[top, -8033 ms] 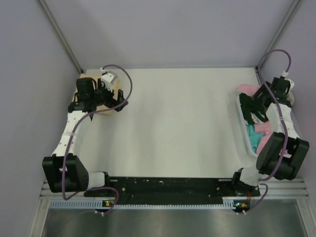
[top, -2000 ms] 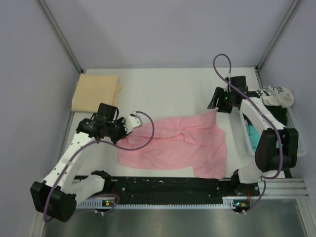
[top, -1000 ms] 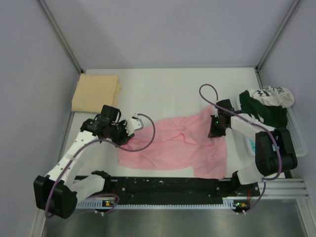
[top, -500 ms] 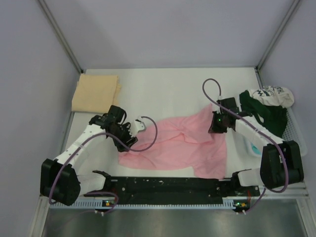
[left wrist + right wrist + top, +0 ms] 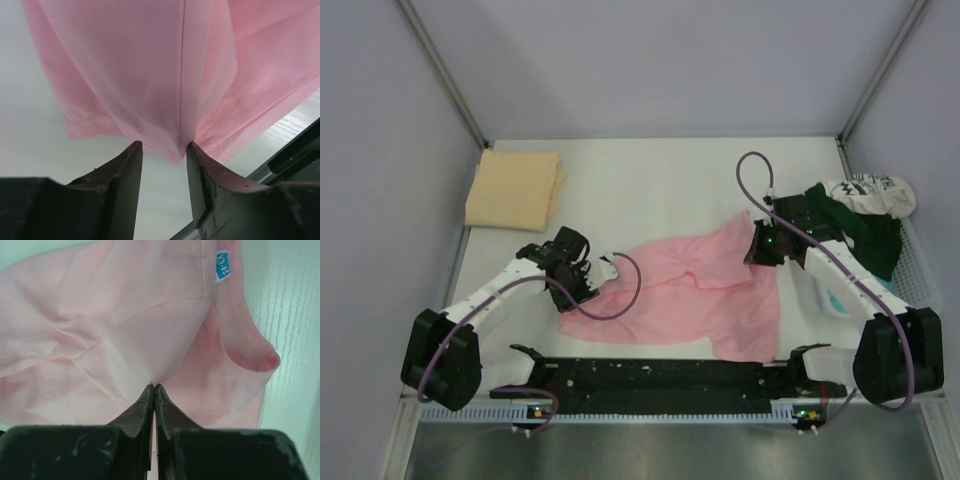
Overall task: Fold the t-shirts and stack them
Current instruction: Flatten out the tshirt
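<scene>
Top external: tan t-shirt (image 5: 515, 188) folded, beyond-left of pink t-shirt (image 5: 690, 290); pink unfolded on worktop (image 5: 660, 185), other t-shirts (image 5: 860, 215) heaped right. Right pincer (image 5: 757, 252) clamped near its collar; left pincer (image 5: 582, 288) half-open around its corner.

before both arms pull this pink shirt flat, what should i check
1. Right end effector shut on the pink t-shirt near its collar: ok.
2. Left end effector gripping the shirt's left end: jaws apart around a fold: not ok.
3. Pink t-shirt lying flat: creased and bunched: not ok.
4. Folded tan t-shirt apart from the pink one: ok.
5. Left arm's cable clear of the cloth: loops over it, contact unclear: cannot tell.
</scene>
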You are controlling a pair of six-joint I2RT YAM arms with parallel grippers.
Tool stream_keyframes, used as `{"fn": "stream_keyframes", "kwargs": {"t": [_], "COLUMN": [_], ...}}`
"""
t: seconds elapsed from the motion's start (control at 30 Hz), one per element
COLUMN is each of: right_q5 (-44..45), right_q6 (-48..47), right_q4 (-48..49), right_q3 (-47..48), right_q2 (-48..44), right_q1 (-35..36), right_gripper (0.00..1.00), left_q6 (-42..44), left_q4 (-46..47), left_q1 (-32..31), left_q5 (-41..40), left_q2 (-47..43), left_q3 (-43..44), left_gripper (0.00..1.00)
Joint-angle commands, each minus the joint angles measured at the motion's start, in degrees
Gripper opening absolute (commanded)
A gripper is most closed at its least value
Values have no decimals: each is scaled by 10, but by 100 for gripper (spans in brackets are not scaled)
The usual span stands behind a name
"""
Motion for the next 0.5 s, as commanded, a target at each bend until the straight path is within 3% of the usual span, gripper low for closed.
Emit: {"fn": "stream_keyframes", "kwargs": {"t": [0.0,0.17,0.23,0.3,0.33,0.47], "right_q5": [7,13,15,16,15,-26], "right_q6": [-10,-13,-14,-17,-18,-24], "right_q4": [-4,-7,-9,-14,-19,-36], "right_q3": [31,34,35,43,49,100], "right_q2": [-24,-27,-29,-34,-38,-70], "right_q1": [6,6,6,6,6,5], "right_gripper": [0,0,0,0,0,0], "left_q6": [-3,4,0,-4,-8,-28], "left_q4": [28,29,30,28,23,-29], "left_q1": [0,2,3,4,6,16], "left_q5": [-17,25,23,10,-2,-47], "left_q2": [2,9,11,9,4,-40], "left_q3": [-17,-21,-19,-11,-6,56], "left_gripper": [44,43,29,5,0,0]}}
